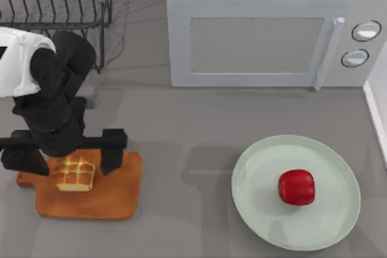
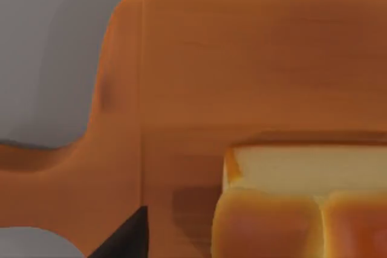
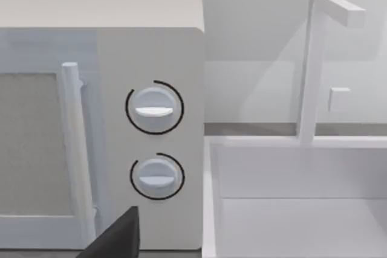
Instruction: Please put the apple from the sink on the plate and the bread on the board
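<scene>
Top view: bread (image 1: 75, 175) lies between the open left claw (image 1: 63, 155) fingers.

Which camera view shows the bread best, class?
The top view: the whole bread sits on the board between the left gripper's open fingers. The left wrist view crops it at the edge; the right wrist view faces the microwave.

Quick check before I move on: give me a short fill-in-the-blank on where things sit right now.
1. The apple lies on the ____.
2. The bread rests on the ____.
3. The left gripper hangs over the bread with its jaws ____.
4. Behind the plate stands a white ____ with two dials.

Missing words: plate; board; open; microwave
</scene>
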{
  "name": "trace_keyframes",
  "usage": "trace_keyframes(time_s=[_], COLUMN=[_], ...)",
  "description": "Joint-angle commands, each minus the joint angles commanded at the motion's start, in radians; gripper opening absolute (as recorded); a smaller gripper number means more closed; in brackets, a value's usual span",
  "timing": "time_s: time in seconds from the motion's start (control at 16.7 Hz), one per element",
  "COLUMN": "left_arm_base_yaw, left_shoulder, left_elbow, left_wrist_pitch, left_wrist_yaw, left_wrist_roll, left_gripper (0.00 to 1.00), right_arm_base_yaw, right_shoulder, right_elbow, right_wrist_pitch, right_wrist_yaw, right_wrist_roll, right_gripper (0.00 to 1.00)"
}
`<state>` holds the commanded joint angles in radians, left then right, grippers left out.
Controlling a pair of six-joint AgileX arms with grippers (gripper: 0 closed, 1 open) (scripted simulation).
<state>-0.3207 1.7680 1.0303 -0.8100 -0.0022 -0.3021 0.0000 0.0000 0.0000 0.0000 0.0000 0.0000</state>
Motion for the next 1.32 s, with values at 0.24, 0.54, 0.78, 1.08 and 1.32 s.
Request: trace_keyframes(time_s=[0.24, 0.54, 0.78, 1.08, 1.32], left_arm_base_yaw=[0.000, 0.018, 0.057, 0.130, 0.200], left_shoulder=[-0.001, -0.154, -0.433, -0.876, -1.238], left_elbow=[0.000, -0.071, -0.229, -0.491, -0.707], left_wrist_pitch=[0.000, 0.071, 0.194, 0.392, 0.556], left_wrist_yaw=[0.000, 0.001, 0.002, 0.003, 0.003], left_wrist_roll=[0.000, 0.042, 0.105, 0.188, 0.244], left_gripper=[1.00, 1.00, 1.00, 1.00, 1.00], right_arm_base_yaw=[0.000, 0.000, 0.000, 0.000, 0.000], right_shoulder=[0.000, 0.000, 0.000, 0.000, 0.000], right_elbow=[0.000, 0.000, 0.000, 0.000, 0.000], right_wrist_pitch=[0.000, 0.000, 0.000, 0.000, 0.000], right_wrist_yaw=[0.000, 0.000, 0.000, 0.000, 0.000], right_wrist_roll=[0.000, 0.000, 0.000, 0.000, 0.000], right_gripper=[1.00, 1.00, 1.00, 1.00, 1.00])
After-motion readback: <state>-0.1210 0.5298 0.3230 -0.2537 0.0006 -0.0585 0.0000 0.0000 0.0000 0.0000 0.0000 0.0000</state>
